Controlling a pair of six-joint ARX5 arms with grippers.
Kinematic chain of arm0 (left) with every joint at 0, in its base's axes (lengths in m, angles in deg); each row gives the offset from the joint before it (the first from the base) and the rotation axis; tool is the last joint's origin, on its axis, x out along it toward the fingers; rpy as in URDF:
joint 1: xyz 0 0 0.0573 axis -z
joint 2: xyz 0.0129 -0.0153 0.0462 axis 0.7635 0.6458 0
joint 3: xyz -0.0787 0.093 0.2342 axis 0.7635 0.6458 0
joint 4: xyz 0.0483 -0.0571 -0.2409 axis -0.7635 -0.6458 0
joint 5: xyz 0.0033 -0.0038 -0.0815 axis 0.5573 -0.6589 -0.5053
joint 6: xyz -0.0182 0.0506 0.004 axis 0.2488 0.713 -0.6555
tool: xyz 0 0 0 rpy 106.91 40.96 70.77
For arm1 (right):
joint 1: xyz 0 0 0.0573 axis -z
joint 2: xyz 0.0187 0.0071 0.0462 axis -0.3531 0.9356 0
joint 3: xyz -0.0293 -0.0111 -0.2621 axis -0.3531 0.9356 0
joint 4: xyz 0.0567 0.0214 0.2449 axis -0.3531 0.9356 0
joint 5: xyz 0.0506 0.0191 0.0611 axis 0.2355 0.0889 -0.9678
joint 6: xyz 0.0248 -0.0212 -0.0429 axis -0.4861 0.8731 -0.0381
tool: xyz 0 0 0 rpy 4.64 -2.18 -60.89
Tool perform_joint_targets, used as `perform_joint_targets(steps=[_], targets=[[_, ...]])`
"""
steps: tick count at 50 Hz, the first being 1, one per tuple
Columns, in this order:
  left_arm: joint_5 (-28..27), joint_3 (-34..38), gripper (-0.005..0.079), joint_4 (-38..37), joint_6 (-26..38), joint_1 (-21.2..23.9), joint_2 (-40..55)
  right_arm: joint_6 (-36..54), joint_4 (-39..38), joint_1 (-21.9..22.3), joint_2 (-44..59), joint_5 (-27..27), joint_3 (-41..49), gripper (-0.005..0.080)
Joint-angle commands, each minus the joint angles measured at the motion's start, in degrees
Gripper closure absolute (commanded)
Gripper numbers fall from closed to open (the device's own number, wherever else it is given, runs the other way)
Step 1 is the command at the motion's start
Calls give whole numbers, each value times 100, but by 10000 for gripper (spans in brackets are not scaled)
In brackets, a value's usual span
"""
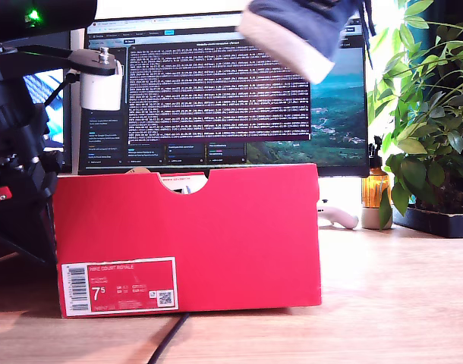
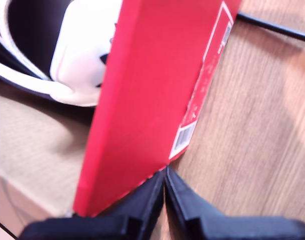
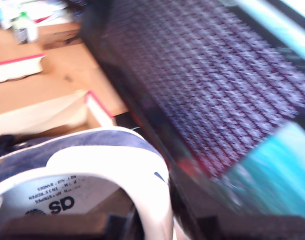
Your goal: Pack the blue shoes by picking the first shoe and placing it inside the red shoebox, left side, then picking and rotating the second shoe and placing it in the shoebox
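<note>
The red shoebox (image 1: 216,227) stands on the wooden table with its "7.5" label facing the exterior camera. One blue shoe (image 2: 82,55) lies inside it, its white heel against the front wall (image 2: 142,100). My first gripper (image 2: 165,172) is shut and empty, hovering over that wall's edge. The other blue shoe (image 1: 300,30) hangs blurred high in the air at the exterior view's upper right, sole tilted. My second gripper (image 3: 117,227) is shut on this shoe (image 3: 92,150) at its heel opening, and its fingers hardly show.
A monitor (image 1: 216,83) stands close behind the box. A plant (image 1: 429,114), an amber bottle (image 1: 376,186) and a white controller (image 1: 338,216) are at the exterior view's right. A black arm (image 1: 19,174) fills that view's left. A cable (image 1: 167,341) runs under the box.
</note>
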Motion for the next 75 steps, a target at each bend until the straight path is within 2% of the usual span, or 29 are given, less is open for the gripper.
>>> perform_joint_targets(steps=[1,29,41,59,67,75], targets=[[-177,9,761,50,-39,26,63,-26,-195,-87,129,-57,-87,764],[-214,9,761,2,28,28,63,-24,-745,-636,1069,11,-87,764],[-201,9,761,-258,315,31,63,31,-892,-640,1449,7,-87,764],[-201,9,761,-256,315,31,63,527,-1207,-640,1993,4,-87,764],[-201,9,761,-256,315,31,63,673,-1596,-636,2140,7,-87,764],[-201,9,761,-256,315,31,63,916,-1344,-632,2166,11,-87,764]])
